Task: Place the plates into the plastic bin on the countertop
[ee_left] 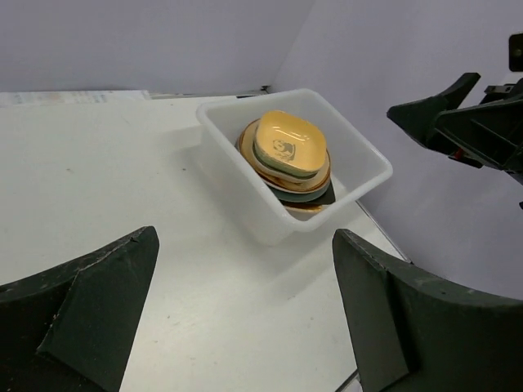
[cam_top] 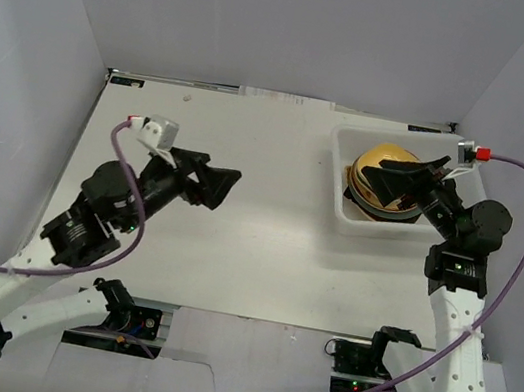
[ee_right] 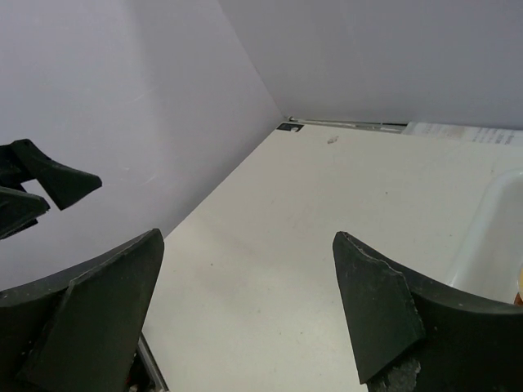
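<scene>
The plates [cam_top: 380,172] lie stacked inside the plastic bin [cam_top: 337,184] at the back right of the countertop [cam_top: 243,244]. The top plate is yellow with a small print [ee_left: 286,143]; darker and teal rims show under it. The bin's white wall [ee_left: 245,175] also shows in the left wrist view. My right gripper [cam_top: 418,175] is open and empty, raised above the bin over the stack. My left gripper [cam_top: 218,186] is open and empty above the middle left of the countertop, pointing toward the bin. Both wrist views show bare table between the fingers.
Grey walls enclose the table on three sides. The table's back edge [cam_top: 279,98] has a strip of paper along it. The bin's rim [ee_right: 490,237] shows at the right edge of the right wrist view. The left arm's fingers [ee_right: 49,184] show far left there.
</scene>
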